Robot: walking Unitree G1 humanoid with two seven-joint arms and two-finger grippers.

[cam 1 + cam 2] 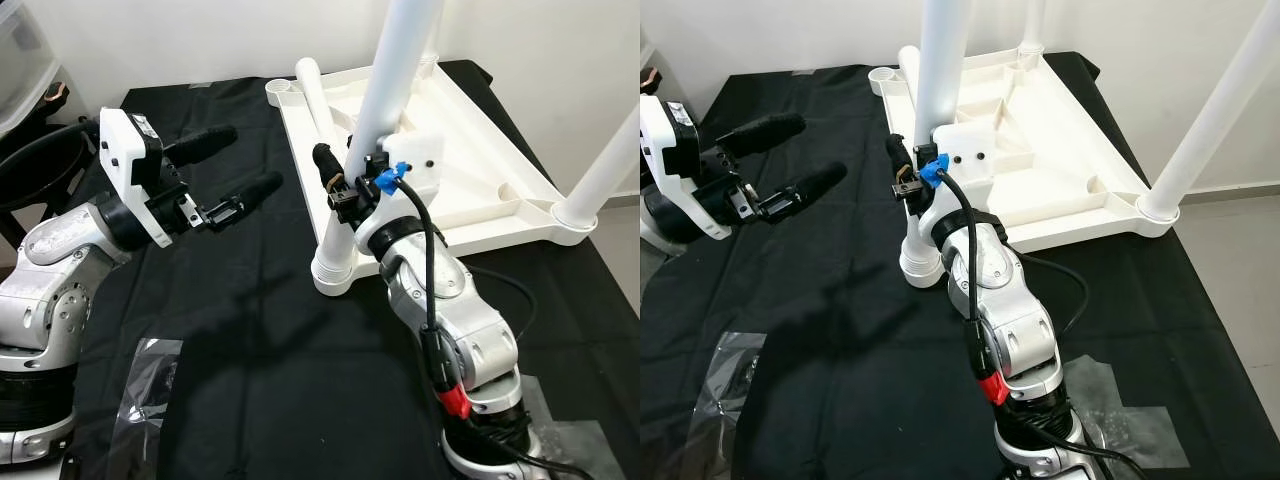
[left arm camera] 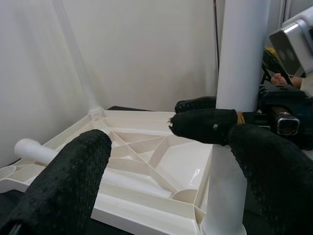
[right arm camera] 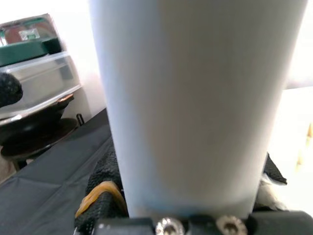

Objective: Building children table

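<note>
Tabletop (image 1: 470,160), white and upside down, lies on your black-covered table (image 1: 250,330). Your right claw (image 1: 345,180) is clamped around the near-corner leg (image 1: 385,110), which stands upright in its socket. Your left claw (image 1: 225,165) hovers spread wide and empty, left of that leg. A loose leg (image 1: 318,100) lies inside the tabletop.

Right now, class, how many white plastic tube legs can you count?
4 legs. One upright at the near corner, clasped by the right gripper; one upright at the right corner; one upright at the far corner; one lying loose on the upturned white plastic tabletop.
</note>
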